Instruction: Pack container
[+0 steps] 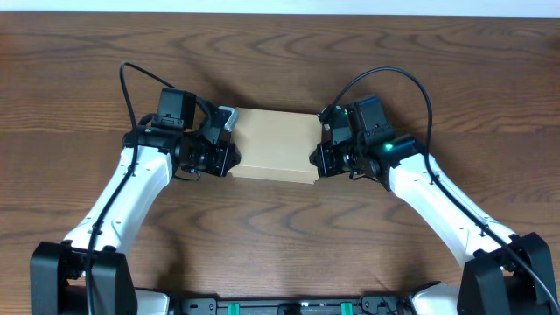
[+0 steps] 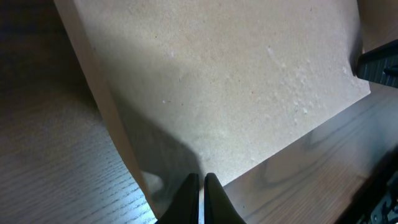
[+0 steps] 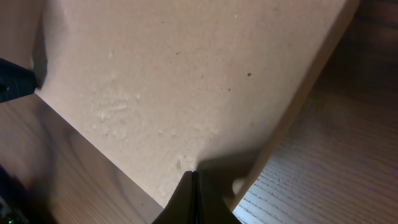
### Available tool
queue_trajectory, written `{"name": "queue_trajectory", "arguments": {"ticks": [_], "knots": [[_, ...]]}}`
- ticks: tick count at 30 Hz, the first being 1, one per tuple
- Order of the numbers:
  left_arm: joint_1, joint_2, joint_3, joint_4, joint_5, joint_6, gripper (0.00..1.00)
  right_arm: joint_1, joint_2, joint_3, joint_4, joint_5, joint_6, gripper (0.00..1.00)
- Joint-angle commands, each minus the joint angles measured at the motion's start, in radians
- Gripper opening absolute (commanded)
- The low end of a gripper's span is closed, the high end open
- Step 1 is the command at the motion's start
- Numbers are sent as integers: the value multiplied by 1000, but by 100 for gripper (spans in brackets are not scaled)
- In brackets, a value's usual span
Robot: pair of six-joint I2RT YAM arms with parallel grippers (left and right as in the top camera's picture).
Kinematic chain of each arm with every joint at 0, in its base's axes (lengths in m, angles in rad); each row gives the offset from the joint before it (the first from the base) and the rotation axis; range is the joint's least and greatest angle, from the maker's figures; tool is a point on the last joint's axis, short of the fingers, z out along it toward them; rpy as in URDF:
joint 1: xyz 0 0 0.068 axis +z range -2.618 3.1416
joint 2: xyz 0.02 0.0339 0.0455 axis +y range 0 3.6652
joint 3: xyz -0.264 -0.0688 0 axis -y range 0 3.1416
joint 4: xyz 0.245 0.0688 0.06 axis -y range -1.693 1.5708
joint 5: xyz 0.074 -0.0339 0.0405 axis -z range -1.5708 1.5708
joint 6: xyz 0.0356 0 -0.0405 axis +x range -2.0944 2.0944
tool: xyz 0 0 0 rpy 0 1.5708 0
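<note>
The container [image 1: 276,144] is a tan cardboard box lying flat in the middle of the table, lid closed, so nothing inside shows. My left gripper [image 1: 229,159] is at its left end near the front corner, and my right gripper [image 1: 315,161] mirrors it at the right end. In the left wrist view the shut left gripper [image 2: 200,178] points at the lid [image 2: 224,81] just inside that corner. The right wrist view shows the shut right gripper [image 3: 194,175] over the lid [image 3: 186,68] the same way. Nothing is held between either pair of fingers. Whether the tips touch the lid I cannot tell.
The table [image 1: 280,236] is dark brown wood grain. Both white arms reach in from the front corners, their black cables [image 1: 131,87] looping up behind the wrists. The arm bases stand at the front edge.
</note>
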Motion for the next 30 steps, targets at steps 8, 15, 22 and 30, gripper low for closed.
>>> {"name": "queue_trajectory", "arguments": {"ticks": [8,15,22,30], "knots": [[0,-163,1,-77,-55,-18,6,-19,-216,-1,-38,114,18,1],[1,-316,-3,-89,-285,-95,6,-31,-258,-9,-128,333,124,1],[2,-257,-120,24,-301,-176,6,-31,-138,-42,-86,358,191,1],[2,-154,-183,106,-237,-215,6,-31,7,-42,13,290,208,1]]}}
